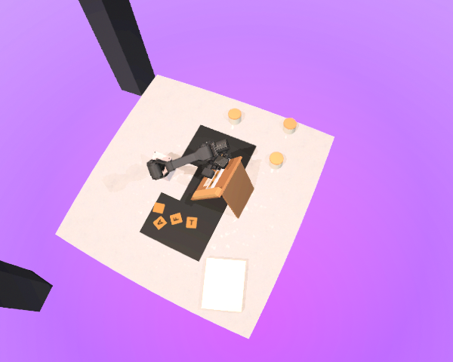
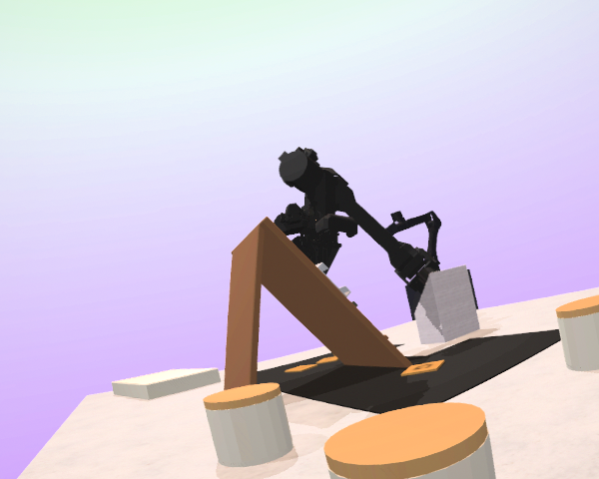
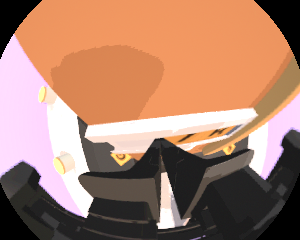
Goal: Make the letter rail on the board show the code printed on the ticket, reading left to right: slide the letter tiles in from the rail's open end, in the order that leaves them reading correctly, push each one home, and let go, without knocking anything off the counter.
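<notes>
The orange slanted board stands on the dark mat. Its white letter rail runs along the board's face. Two orange tiles sit in the rail; their letters are unreadable. My gripper is shut, with its tips close to the rail and nothing between the fingers. Loose orange tiles lie on the mat: a blank one, an A, an E and a T. A white flat ticket lies near the front edge; its print does not show.
Three orange-lidded jars stand at the counter's back right; in the exterior view they are near jars. The arm's white base block stands left of the board. Dark pillars stand off the counter.
</notes>
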